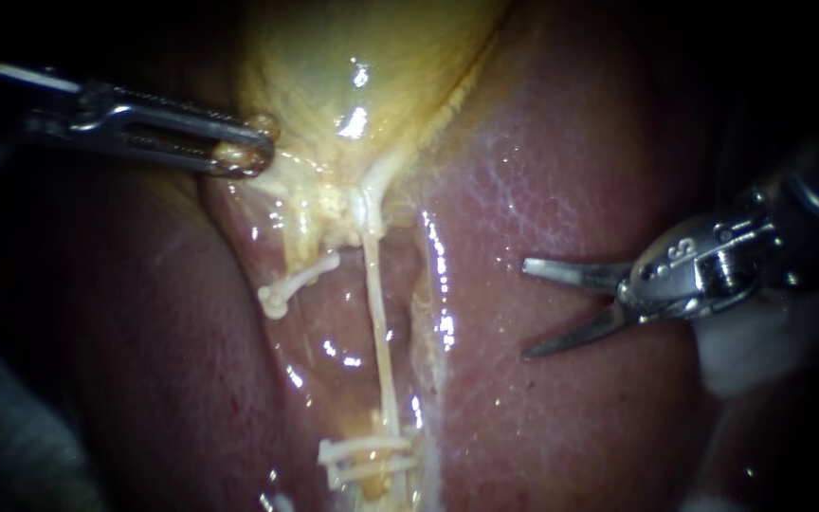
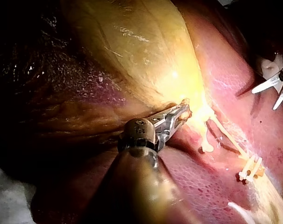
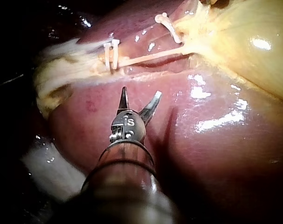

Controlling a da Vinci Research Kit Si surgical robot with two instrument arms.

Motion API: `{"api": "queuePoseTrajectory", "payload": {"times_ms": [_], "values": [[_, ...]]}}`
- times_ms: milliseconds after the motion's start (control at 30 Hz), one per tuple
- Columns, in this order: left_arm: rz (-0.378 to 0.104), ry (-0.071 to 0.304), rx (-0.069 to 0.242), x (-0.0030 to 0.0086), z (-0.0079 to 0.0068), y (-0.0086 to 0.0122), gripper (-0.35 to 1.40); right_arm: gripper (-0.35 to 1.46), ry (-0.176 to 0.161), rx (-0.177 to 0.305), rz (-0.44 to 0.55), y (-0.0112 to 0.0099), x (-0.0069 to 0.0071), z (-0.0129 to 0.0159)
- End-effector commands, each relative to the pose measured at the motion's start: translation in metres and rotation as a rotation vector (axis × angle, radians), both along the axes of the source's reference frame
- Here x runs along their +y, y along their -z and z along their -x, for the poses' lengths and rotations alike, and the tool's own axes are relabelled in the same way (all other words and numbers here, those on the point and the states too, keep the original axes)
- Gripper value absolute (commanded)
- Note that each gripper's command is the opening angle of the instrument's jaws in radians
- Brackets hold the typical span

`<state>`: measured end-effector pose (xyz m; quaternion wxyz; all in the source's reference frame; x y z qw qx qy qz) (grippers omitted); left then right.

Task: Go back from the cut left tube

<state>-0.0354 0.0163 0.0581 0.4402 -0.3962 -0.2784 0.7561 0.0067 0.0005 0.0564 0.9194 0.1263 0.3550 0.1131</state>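
Endoscope view: right instrument's claw (image 1: 528,309) gapes empty, clear of the cut left tube (image 1: 303,278); left instrument's claw (image 1: 245,152) pinches gallbladder (image 1: 353,66) taut.

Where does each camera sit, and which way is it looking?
Endoscope view: sits close over the tissue, facing the gallbladder, liver and long tube; the left instrument comes in from the left, the right instrument from the right.
Left wrist view: rides on the left arm, looking along its instrument to the gallbladder it grips.
Right wrist view: rides on the right arm, looking along its instrument, open, over the liver.
Shared: all three show the clips on the cut left tube.
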Motion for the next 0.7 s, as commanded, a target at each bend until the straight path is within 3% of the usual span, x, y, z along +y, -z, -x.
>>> {"api": "queuePoseTrajectory", "payload": {"times_ms": [33,233,533,700], "values": [[-0.001,-0.003,0.005,0.0000,0.0004,-0.0004,-0.35,1.43,0.003,0.005,-0.003,-0.0001,0.0000,0.0001],[-0.006,-0.025,0.008,-0.0008,0.0020,-0.0025,-0.35,1.43,0.003,0.005,-0.003,-0.0002,0.0001,0.0001],[-0.008,-0.031,0.008,-0.0009,0.0018,-0.0027,-0.35,1.43,0.009,0.007,-0.001,-0.0002,0.0001,0.0001],[-0.011,-0.036,0.003,-0.0006,0.0009,-0.0022,-0.35,1.45,0.021,0.023,-0.017,-0.0002,0.0000,-0.0002]]}}
